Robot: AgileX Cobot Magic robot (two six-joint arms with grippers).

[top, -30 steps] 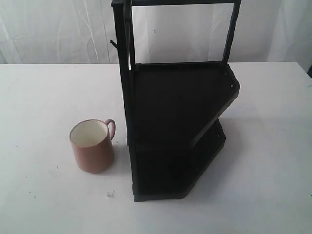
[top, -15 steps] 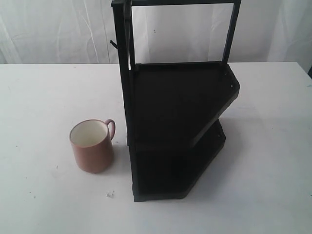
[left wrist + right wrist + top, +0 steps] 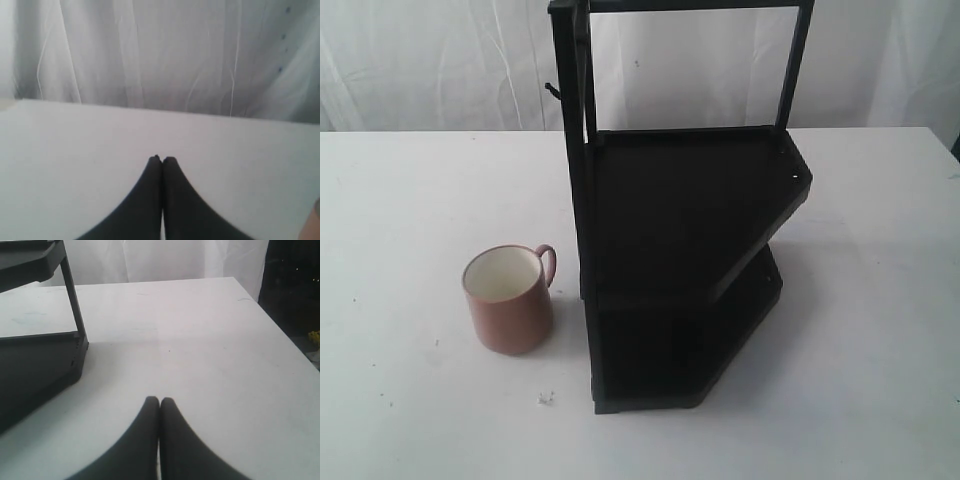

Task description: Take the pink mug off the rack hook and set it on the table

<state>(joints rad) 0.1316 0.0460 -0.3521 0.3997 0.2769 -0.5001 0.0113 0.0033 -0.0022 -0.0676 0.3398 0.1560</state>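
The left fingers are clenched tip to tip with nothing between them, hanging over a bare stretch of the bench. The right fingers are shut the same way and just as empty, above the bench to the right of the black rack. Neither pair shows in the exterior view, so both are judged to be well apart from the work.

The pink mug stands upright on the bench just left of the rack's near post. Its mouth is up, its cream inside is showing, and its handle is turned toward the rack. Resting flat on its base, it looks stable and unlikely to roll. The rack hook juts left from the upright high above the mug and carries nothing.

With the mug down, the hook bare and both pairs of fingers empty, the task looks complete, and the shut fingers suit an idle pose. A tiny pale speck lies on the bench near the mug.

No brand, label or writing can be read on the mug, rack or bench.
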